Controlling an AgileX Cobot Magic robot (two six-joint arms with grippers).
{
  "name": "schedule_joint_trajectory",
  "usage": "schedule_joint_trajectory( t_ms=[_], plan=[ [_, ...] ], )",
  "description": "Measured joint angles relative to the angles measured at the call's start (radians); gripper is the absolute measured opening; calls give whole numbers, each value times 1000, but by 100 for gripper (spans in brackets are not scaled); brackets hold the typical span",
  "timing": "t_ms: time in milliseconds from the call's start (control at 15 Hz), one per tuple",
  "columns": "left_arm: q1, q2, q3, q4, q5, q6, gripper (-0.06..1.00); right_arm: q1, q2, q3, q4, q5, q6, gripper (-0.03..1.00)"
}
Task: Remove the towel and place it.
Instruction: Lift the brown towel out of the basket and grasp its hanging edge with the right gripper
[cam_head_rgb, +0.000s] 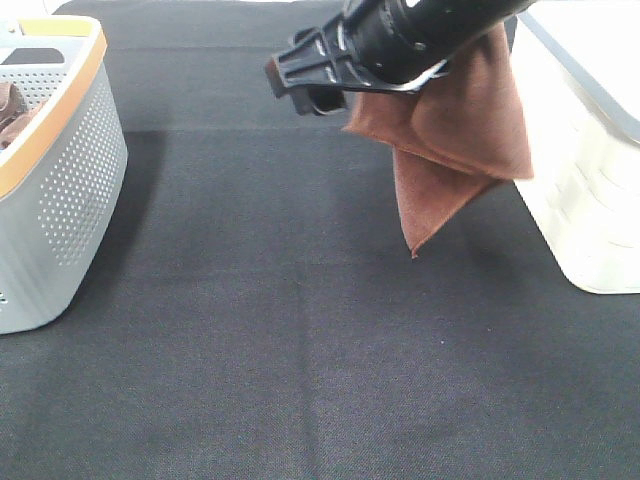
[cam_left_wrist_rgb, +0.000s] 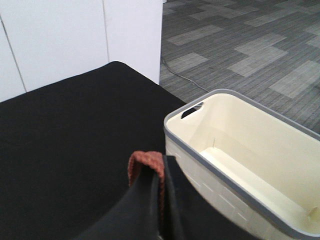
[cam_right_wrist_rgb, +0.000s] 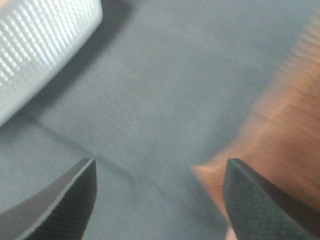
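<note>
The left gripper (cam_left_wrist_rgb: 159, 170) sits closest to its wrist camera. Its two dark fingers (cam_left_wrist_rgb: 142, 210) are pressed together on a fold of the towel (cam_left_wrist_rgb: 146, 164), so a small reddish-brown loop of hem stands up just past the fingertips and the rest of the cloth is hidden beneath them. The pinch is just beside the cream basket (cam_left_wrist_rgb: 260, 135), outside its grey rim, at the end with the handle slot. From the high camera a black arm (cam_head_rgb: 400, 30) crosses in front of the top of the towel (cam_head_rgb: 450, 130), which hangs below it in loose folds against the outer wall of the cream basket (cam_head_rgb: 590, 200). Its lowest corner points down at the black table cover (cam_head_rgb: 300, 350); whether that corner touches the cover cannot be told. The right gripper (cam_right_wrist_rgb: 160, 165) has its jaws spread wide with nothing between them, and a blurred edge of the towel (cam_right_wrist_rgb: 280, 130) shows beside one finger. The grey basket (cam_head_rgb: 70, 190) with the orange rim stands well apart from the cream basket, across the cover, and holds a bunched brown cloth (cam_head_rgb: 10, 110).
</note>
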Motion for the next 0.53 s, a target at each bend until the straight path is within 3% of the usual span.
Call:
schedule_joint_trajectory(
  t_ms=[533],
  plan=[
    [2, 0, 0, 41, 0, -8, 0, 0, -12, -1, -2, 52, -9, 68]
  ],
)
